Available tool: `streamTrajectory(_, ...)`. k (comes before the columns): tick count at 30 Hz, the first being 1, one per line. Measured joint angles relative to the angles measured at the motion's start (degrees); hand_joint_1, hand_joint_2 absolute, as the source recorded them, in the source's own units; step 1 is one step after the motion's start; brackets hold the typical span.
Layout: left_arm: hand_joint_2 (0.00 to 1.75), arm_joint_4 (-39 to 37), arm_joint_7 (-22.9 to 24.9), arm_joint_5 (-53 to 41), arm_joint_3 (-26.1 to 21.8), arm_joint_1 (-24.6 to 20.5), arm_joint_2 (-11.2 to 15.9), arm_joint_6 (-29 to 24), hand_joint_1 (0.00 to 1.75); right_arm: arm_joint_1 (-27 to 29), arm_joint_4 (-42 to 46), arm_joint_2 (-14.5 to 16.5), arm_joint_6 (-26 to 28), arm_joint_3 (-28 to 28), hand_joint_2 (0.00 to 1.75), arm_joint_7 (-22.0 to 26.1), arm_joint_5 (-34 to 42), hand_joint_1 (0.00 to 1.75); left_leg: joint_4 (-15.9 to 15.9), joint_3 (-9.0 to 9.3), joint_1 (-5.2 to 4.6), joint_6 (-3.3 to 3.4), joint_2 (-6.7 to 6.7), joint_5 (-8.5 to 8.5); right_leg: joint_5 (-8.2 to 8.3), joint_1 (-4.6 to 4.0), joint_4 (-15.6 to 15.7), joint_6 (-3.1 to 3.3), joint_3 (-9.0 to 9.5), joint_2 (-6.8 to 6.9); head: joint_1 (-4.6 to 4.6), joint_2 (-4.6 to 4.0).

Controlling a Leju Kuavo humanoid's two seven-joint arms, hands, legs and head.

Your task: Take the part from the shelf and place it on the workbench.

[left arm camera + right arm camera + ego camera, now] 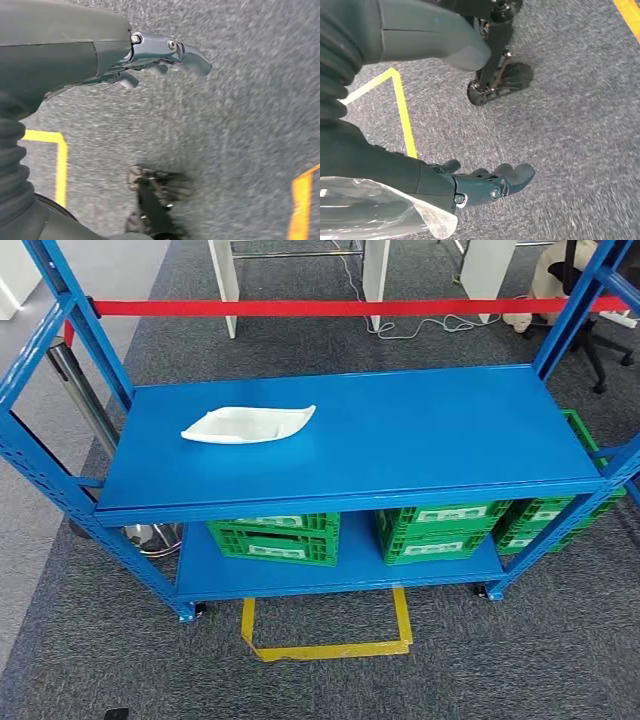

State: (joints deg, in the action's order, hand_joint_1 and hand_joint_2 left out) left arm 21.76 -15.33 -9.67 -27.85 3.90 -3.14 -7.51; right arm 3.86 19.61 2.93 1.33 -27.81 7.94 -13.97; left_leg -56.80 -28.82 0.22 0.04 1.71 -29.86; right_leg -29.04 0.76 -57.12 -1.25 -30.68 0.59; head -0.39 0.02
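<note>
A flat white part [247, 424], long and pointed at its right end, lies on the left half of the blue shelf's top board [423, 430]. My arms hang down at my sides over grey carpet. In the left wrist view my left hand [143, 55] has its dark fingers [188, 56] stretched out straight and holds nothing. My right hand [471, 182] also has its fingers [516, 176] extended, with nothing between them and the thick grey thumb [463, 52].
The blue shelf has slanted uprights [75, 320] at both ends and a red bar [340, 308] across the back. Green crates [275, 537] [441, 530] sit on the lower board, another [558, 510] at the right. Yellow tape [328, 645] marks the carpet in front.
</note>
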Motion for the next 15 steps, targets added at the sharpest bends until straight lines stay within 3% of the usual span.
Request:
streamTrajectory(1, 0.0, 0.0, -0.43, -0.22, -0.61, -0.11, -0.07, -0.16, 0.0, -0.1, -0.11, 0.11, 0.04, -0.55, 0.58, 0.2, -0.41, 0.0, 0.0, 0.0, 0.0, 0.0, 0.0, 0.0, 0.0, 0.0, 0.0, 0.0, 0.0, 0.0, 0.0, 0.0)
streamTrajectory(2, 0.0, 0.0, -0.87, -0.43, -1.22, -0.22, -0.14, -0.32, 0.0, -0.21, -0.21, 0.19, 0.08, -1.11, 0.87, 0.4, -0.83, 0.0, 0.0, 0.0, 0.0, 0.0, 0.0, 0.0, 0.0, 0.0, 0.0, 0.0, 0.0, -0.01, 0.0, 0.0)
streamTrajectory(4, 0.0, 0.1, -2.68, -1.16, -3.72, -0.7, -0.43, -0.99, 0.0, -0.64, -0.62, 0.56, 0.38, -3.34, 0.87, 1.24, -2.49, 0.0, 0.0, 0.01, 0.0, 0.0, 0.0, 0.0, 0.0, 0.0, 0.0, 0.0, 0.0, -0.01, 0.01, 0.0)
streamTrajectory(6, 0.0, 0.67, -4.45, -1.56, -6.17, -1.13, -0.8, -1.64, 0.0, -1.07, -1.04, 0.95, 0.91, -5.53, 0.0, 2.11, -4.26, 0.0, -0.01, 0.02, 0.0, 0.0, 0.0, 0.0, 0.0, 0.0, 0.0, 0.0, -0.01, -0.01, 0.01, 0.0)
streamTrajectory(11, 0.0, 4.71, -8.36, -1.82, -10.8, -1.95, -2.1, -2.67, 0.0, -2.03, -2.01, 1.82, 2.06, -10.07, 0.0, 3.78, -8.54, 0.0, -0.02, 0.03, 0.0, 0.0, 0.0, 0.01, 0.01, 0.0, 0.0, -0.01, 0.0, -0.02, 0.0, 0.0)
streamTrajectory(15, 0.0, 10.46, -11.06, -1.43, -12.59, -2.32, -3.51, -2.76, 0.0, -2.66, -2.83, 2.37, 1.98, -12.78, 1.75, 4.42, -12.53, 0.0, -0.02, 0.04, 0.0, 0.0, 0.0, 0.03, 0.03, 0.0, -0.02, -0.02, 0.01, -0.03, -0.01, 0.0)
